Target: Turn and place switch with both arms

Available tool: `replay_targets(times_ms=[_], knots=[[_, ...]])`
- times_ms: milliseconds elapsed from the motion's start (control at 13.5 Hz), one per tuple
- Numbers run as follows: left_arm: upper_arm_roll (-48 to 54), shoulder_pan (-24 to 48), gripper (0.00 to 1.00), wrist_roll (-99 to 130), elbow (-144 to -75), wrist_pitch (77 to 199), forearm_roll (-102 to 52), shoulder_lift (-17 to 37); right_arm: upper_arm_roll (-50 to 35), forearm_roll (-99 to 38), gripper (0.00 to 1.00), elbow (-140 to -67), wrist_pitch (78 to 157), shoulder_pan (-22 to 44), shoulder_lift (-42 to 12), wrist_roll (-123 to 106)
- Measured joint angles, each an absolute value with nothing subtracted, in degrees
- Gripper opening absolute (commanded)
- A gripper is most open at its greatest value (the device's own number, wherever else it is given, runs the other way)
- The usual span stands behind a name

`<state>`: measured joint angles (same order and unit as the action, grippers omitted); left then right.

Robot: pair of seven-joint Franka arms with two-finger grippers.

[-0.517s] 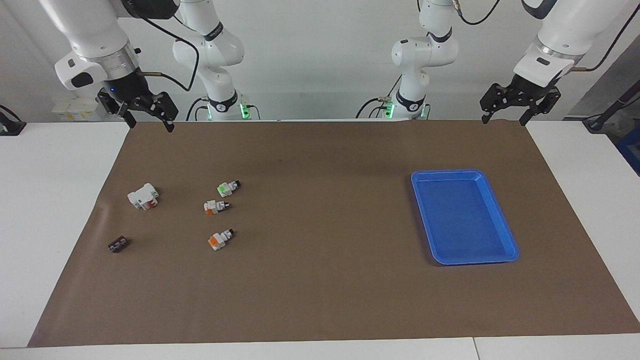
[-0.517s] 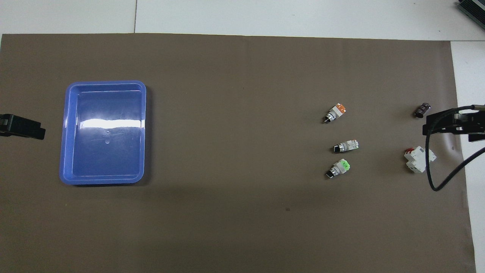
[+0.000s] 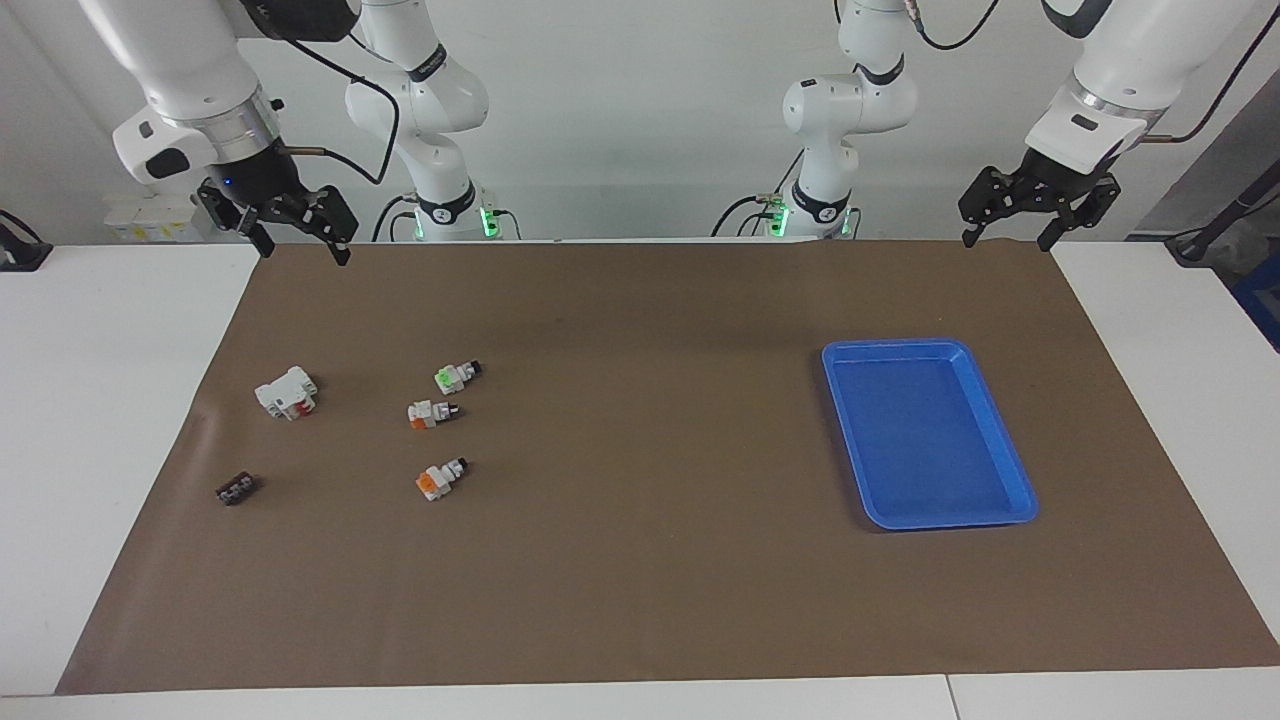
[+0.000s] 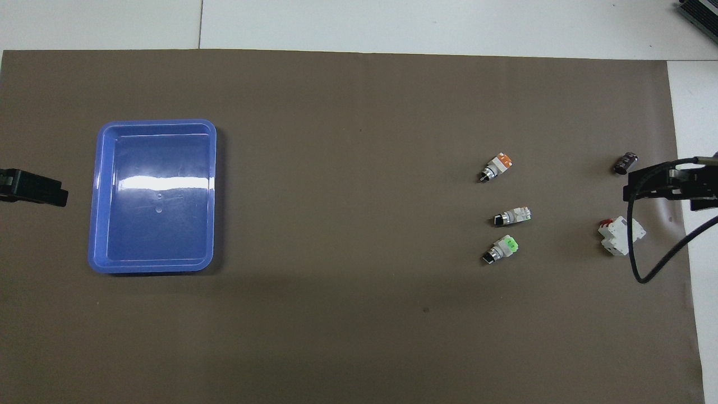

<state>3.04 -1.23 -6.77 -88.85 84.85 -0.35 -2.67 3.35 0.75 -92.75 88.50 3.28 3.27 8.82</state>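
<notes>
The switch, white with a green button and a black end, lies on its side on the brown mat, toward the right arm's end of the table. It also shows in the overhead view. My right gripper is open and empty, up in the air over the mat's side edge at the right arm's end, well apart from the switch. In the overhead view the right gripper is at the mat's side edge. My left gripper is open and empty over the mat's side edge at the left arm's end, and it shows in the overhead view too.
Two white switches with orange buttons lie just farther from the robots than the green one. A white block with a red part and a small dark part lie beside them. A blue tray stands toward the left arm's end.
My right gripper has shifted very slightly. The left gripper and the things on the mat have not moved.
</notes>
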Motion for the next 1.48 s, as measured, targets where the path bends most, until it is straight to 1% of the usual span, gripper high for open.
replay_targets(times_ms=[148, 222, 296, 443, 517, 665, 813, 1034, 1256, 1478], knots=[[3.0, -1.2, 1.00, -6.8, -88.9, 84.8, -0.3, -2.7, 3.2, 0.7, 1.00, -95.8, 92.0, 3.9, 4.0, 11.9], [3.0, -1.2, 1.00, -6.8, -88.8, 84.8, -0.3, -2.7, 3.2, 0.7, 1.00, -98.9, 94.7, 4.1, 4.8, 15.4], [3.0, -1.2, 1.00, -6.8, -88.7, 84.8, -0.3, -2.7, 3.2, 0.7, 1.00, -103.1, 98.1, 4.1, 5.9, 18.7], [3.0, -1.2, 1.00, -6.8, -88.2, 84.2, -0.4, -2.7, 3.2, 0.8, 1.00, -114.4, 107.2, 4.1, 8.8, 25.6], [3.0, -1.2, 1.00, -6.8, -87.9, 83.8, -0.4, -2.7, 3.2, 0.8, 1.00, -119.3, 110.2, 4.2, 10.0, 29.6], [3.0, -1.2, 1.00, -6.8, -87.6, 83.4, -0.4, -2.7, 3.1, 0.7, 1.00, -125.5, 114.2, 5.4, 10.6, 38.3], [3.1, -1.2, 1.00, -6.8, -87.6, 83.1, -0.4, -2.7, 2.9, 0.7, 1.00, -130.0, 119.0, 8.0, 10.0, 47.6], [3.1, -1.2, 1.00, -6.8, -87.5, 83.1, -0.3, -2.7, 2.7, 0.7, 1.00, -135.8, 127.7, 11.3, 6.6, 56.1], [3.2, -1.2, 1.00, -6.8, -87.5, 83.1, -0.3, -2.7, 2.8, 0.7, 1.00, -140.9, 136.3, 11.4, 3.9, 57.0], [3.3, -1.2, 1.00, -6.8, -87.5, 83.1, -0.3, -2.7, 2.8, 0.7, 1.00, -142.1, 140.2, 11.4, 2.2, 57.6]])
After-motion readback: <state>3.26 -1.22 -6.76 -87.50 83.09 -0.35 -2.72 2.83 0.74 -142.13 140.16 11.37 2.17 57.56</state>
